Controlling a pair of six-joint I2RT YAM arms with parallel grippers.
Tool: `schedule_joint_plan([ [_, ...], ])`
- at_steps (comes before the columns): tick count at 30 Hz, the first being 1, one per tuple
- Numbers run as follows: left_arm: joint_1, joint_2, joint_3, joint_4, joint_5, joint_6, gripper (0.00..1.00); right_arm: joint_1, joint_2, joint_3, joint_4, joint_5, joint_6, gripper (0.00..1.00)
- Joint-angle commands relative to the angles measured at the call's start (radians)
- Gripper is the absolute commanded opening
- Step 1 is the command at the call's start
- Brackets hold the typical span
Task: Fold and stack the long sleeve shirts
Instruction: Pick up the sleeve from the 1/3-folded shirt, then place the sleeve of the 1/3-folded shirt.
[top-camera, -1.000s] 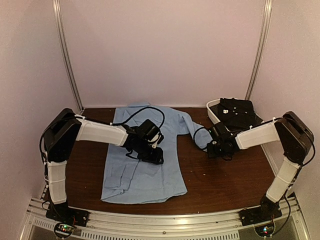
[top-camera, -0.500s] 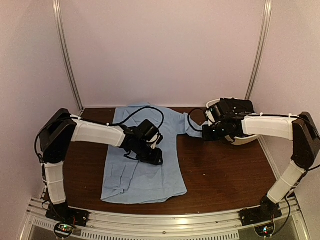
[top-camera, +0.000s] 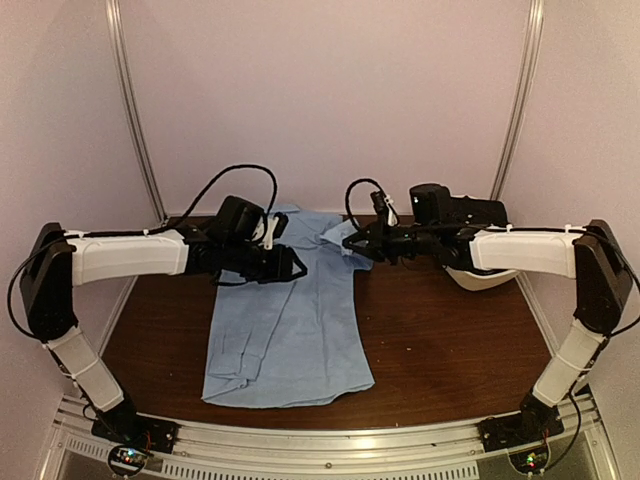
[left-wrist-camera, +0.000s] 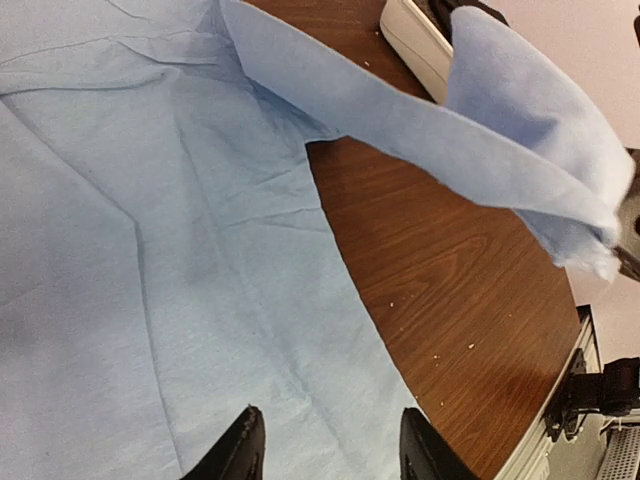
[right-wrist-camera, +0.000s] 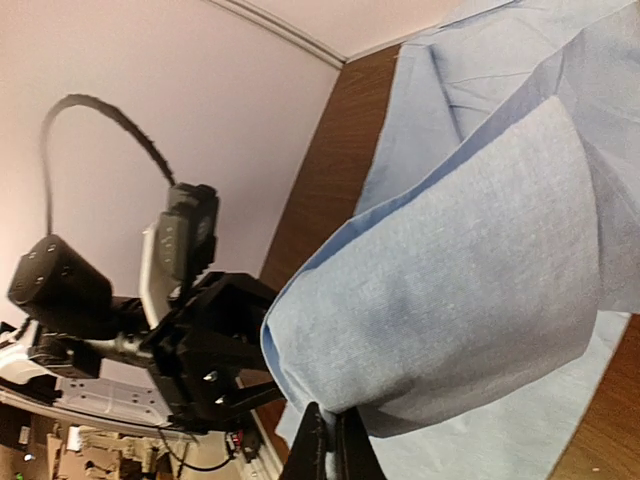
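Note:
A light blue long sleeve shirt (top-camera: 290, 330) lies spread on the brown table. My right gripper (top-camera: 352, 243) is shut on the shirt's right sleeve (right-wrist-camera: 470, 300) and holds it lifted above the shirt's upper right. The sleeve also shows in the left wrist view (left-wrist-camera: 440, 140), hanging in the air. My left gripper (top-camera: 297, 268) is open, well above the shirt body (left-wrist-camera: 150, 260), near its upper middle. A dark folded garment (top-camera: 480, 213) lies in the white tub.
A white oval tub (top-camera: 480, 278) stands at the back right of the table, behind my right arm. Bare brown table (top-camera: 450, 340) lies right of the shirt. Pale walls close in the back and sides.
My right gripper has lifted the sleeve and carried it left, over the shirt. My left gripper has pulled back from the shirt's middle toward its upper part.

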Motion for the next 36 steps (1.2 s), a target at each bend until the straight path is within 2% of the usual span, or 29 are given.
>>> schedule_joint_plan([
  [1,0.055,-0.065,-0.088,0.098,0.069,-0.041,0.48,0.057,0.067,-0.038,0.521,-0.133,0.411,0.0],
  [4,0.086,-0.102,-0.122,0.11,0.072,-0.045,0.48,0.096,0.151,-0.095,0.912,-0.095,0.696,0.01],
  [5,0.093,-0.113,-0.129,0.111,0.073,-0.047,0.49,0.113,0.189,-0.097,1.063,-0.084,0.775,0.03],
  [7,0.1,-0.122,-0.14,0.111,0.072,-0.047,0.49,0.138,0.271,-0.087,1.246,-0.067,0.913,0.12],
  [9,0.103,-0.125,-0.145,0.108,0.069,-0.049,0.5,0.155,0.355,-0.063,1.34,-0.081,0.996,0.18],
  [11,0.103,-0.125,-0.15,0.101,0.066,-0.05,0.5,0.158,0.372,-0.069,1.326,-0.101,0.983,0.22],
  [15,0.105,-0.123,-0.164,0.094,0.06,-0.05,0.5,0.156,0.308,-0.099,1.053,-0.13,0.772,0.33],
  [22,0.104,-0.116,-0.181,0.079,0.06,-0.041,0.5,0.152,0.169,-0.052,0.465,-0.057,0.327,0.37],
  [25,0.105,-0.117,-0.204,0.069,0.067,-0.031,0.51,0.153,0.106,-0.003,0.215,0.052,0.136,0.37],
  [28,0.104,-0.09,-0.233,0.066,0.105,-0.016,0.54,0.16,0.025,0.059,-0.054,0.263,-0.061,0.37],
  [32,0.087,-0.034,-0.247,0.087,0.136,-0.012,0.54,0.16,-0.06,0.095,-0.227,0.481,-0.225,0.39],
  [36,0.071,0.027,-0.23,0.088,0.137,-0.02,0.53,0.15,-0.118,0.1,-0.318,0.596,-0.319,0.39],
])
